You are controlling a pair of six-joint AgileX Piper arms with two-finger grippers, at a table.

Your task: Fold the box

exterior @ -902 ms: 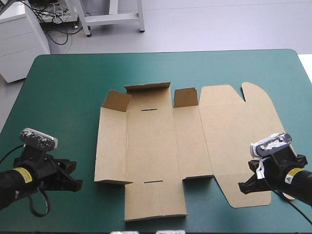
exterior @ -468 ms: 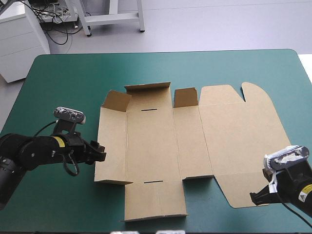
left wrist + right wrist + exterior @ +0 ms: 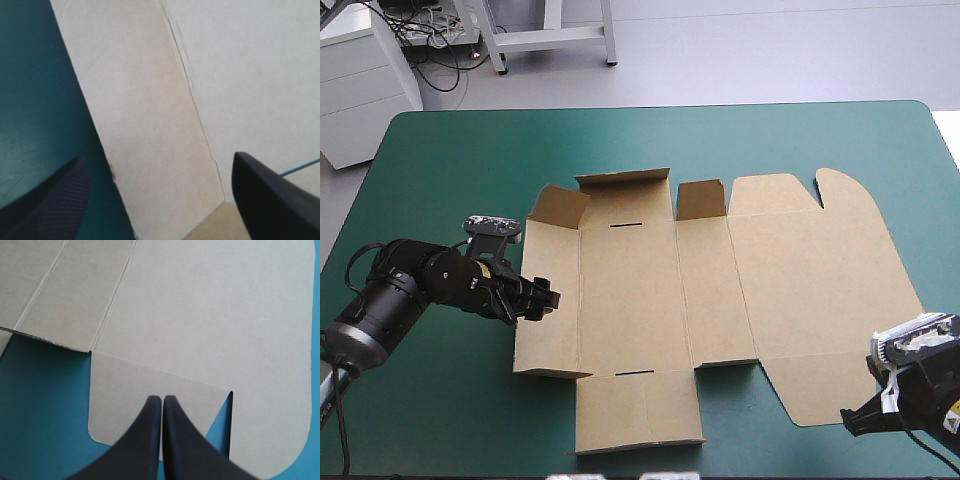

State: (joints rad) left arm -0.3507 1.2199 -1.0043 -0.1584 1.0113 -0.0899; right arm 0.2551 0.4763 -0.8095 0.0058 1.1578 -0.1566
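table [image 3: 440, 420]: teal-green
right gripper [image 3: 847, 417]: fingers together, at box [image 3: 650, 300] near-right flap
left gripper [image 3: 545, 298]: fingers apart, at left panel edge
box: mid-table, mostly flat, far flaps raised
risk: unpinned sheet may slide if pushed

Left tool [image 3: 544, 299] at box [image 3: 650, 300] edge

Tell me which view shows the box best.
The high view: the whole box lies spread out, far flaps raised. The left wrist view shows its left panel, a crease and part of the middle panel; the right wrist view only its near right corner.
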